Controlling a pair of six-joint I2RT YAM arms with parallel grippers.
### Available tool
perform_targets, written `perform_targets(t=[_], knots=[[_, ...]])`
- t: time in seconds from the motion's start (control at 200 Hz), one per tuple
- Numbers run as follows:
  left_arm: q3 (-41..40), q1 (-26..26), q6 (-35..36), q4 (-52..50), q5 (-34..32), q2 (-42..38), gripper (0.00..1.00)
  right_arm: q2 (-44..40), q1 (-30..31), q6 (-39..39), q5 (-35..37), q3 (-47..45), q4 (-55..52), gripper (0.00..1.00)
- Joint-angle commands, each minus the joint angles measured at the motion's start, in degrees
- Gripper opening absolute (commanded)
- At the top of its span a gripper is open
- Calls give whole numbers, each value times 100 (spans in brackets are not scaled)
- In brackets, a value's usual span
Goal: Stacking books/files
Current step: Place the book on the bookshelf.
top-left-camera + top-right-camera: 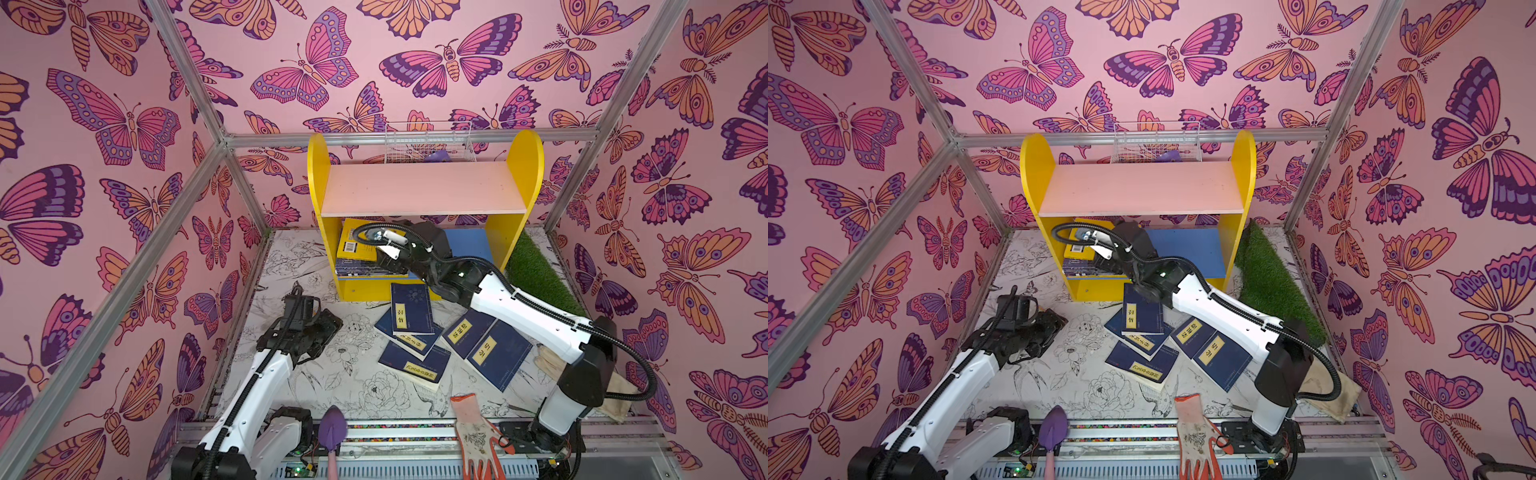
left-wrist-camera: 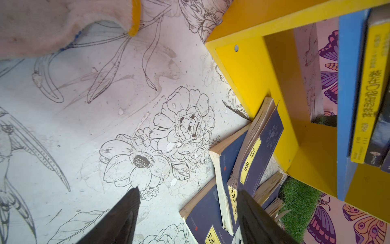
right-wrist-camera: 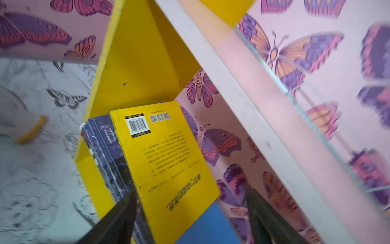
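Right gripper: my jaws stand apart, clamped on nothing, inside the shelf's lower bay.
Yellow book: just ahead between my spread fingers, back cover up, on top of the dark books against the yellow side wall.
Left gripper: jaws apart and empty, over flowered tabletop.
Navy books: overlapping beside one left finger, at the shelf's foot.
Room: upper board close above; blue floor open beside the stack.
Hard to see: the right wrist view is smeared.

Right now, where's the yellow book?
In both top views the yellow book tops the stack at the left end of the bookshelf, lower level, facing the open right gripper.
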Motion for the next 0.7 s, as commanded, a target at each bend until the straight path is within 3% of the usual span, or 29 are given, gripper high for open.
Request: perform_targets(t=[0.0, 0.055, 0.13, 0.256, 0.536, 0.697], knots=[[49, -28, 31, 220, 191, 33, 75, -252, -678, 3085, -972, -531, -265, 75], [16, -33, -5, 290, 193, 57, 75, -482, -914, 4101, -1607, -1228, 366, 75], [-3, -34, -37, 376, 203, 105, 75, -697, -1057, 5149, -1861, -2069, 1177, 75], [5, -39, -44, 462, 260, 221, 75, -697, -1220, 6256, -2169, -2676, 2035, 76], [-80, -55, -70, 606, 395, 195, 74, 205, -1904, 8185, -3116, -2501, 3758, 76], [-218, -56, -146, 605, 403, 76, 74, 882, -2095, 8137, -3294, -1663, 3390, 76]])
